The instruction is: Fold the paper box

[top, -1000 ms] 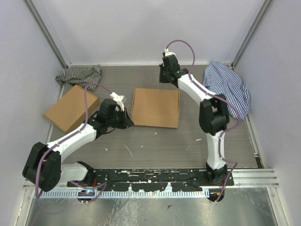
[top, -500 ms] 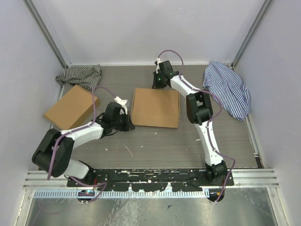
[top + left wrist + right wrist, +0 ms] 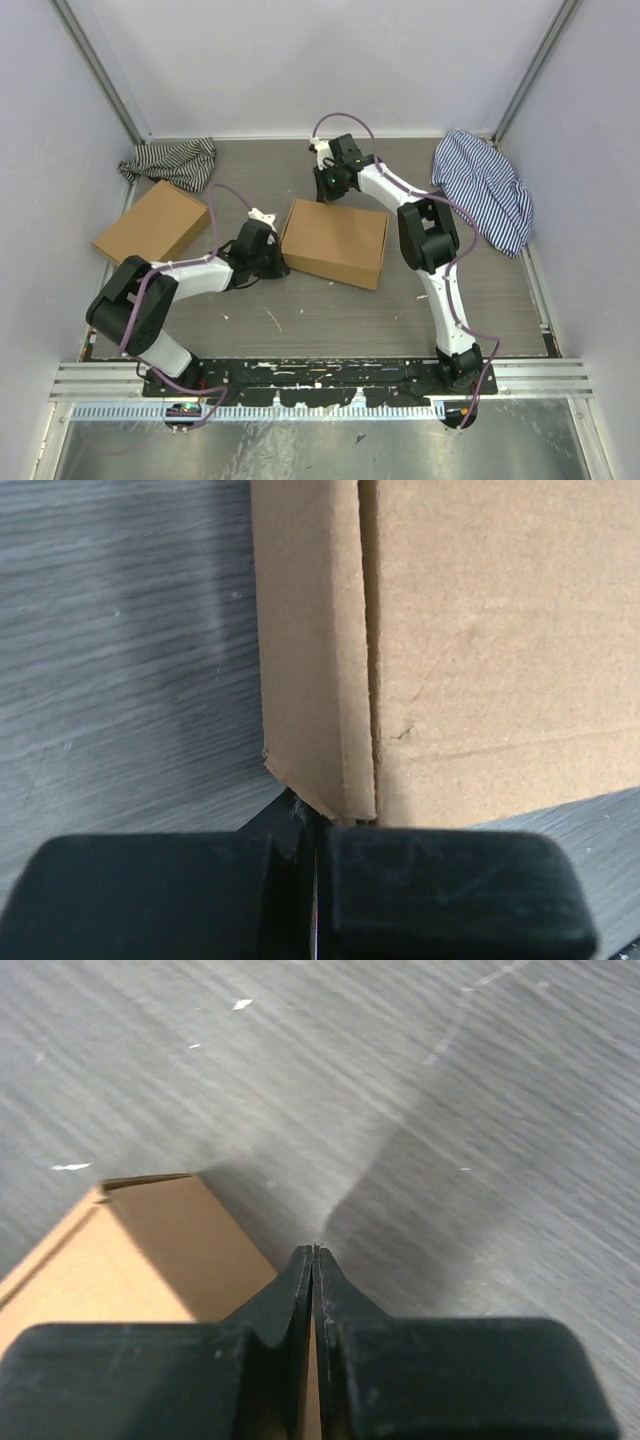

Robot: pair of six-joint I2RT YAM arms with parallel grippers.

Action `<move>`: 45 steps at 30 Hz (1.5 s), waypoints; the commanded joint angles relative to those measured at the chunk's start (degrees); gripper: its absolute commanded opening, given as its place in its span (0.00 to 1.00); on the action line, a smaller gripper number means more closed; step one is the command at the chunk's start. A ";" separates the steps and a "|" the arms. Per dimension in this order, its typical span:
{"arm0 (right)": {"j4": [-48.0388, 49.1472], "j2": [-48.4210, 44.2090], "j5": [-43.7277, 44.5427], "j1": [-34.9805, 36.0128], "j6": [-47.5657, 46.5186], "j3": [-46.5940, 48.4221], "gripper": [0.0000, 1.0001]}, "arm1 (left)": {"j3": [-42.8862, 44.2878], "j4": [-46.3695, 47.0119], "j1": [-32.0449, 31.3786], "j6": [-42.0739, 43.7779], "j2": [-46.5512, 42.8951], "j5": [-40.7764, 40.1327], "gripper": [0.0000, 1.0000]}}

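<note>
The paper box [image 3: 335,240] lies closed and flat mid-table, turned slightly askew. My left gripper [image 3: 273,263] is shut, its tips against the box's near-left corner. In the left wrist view the box [image 3: 480,630] shows a side flap and a seam just beyond my shut left gripper [image 3: 313,825]. My right gripper [image 3: 323,187] is shut and sits at the box's far-left corner. In the right wrist view my right gripper [image 3: 313,1252] is shut and empty over the table, with the box's corner [image 3: 150,1250] to its left.
A second flat brown cardboard box [image 3: 150,230] lies at the left by the wall. A dark striped cloth [image 3: 170,160] is bunched at the back left. A blue striped cloth [image 3: 485,190] lies at the back right. Walls enclose three sides.
My right gripper has moved left along the box's far edge to its far-left corner. My left gripper has pushed in to the near-left corner. The box has turned slightly.
</note>
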 commanded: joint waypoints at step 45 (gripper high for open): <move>4.39 -24.58 18.17 -8.94 18.84 -34.19 0.11 | 12.42 10.41 -30.79 -2.85 8.13 -7.71 0.09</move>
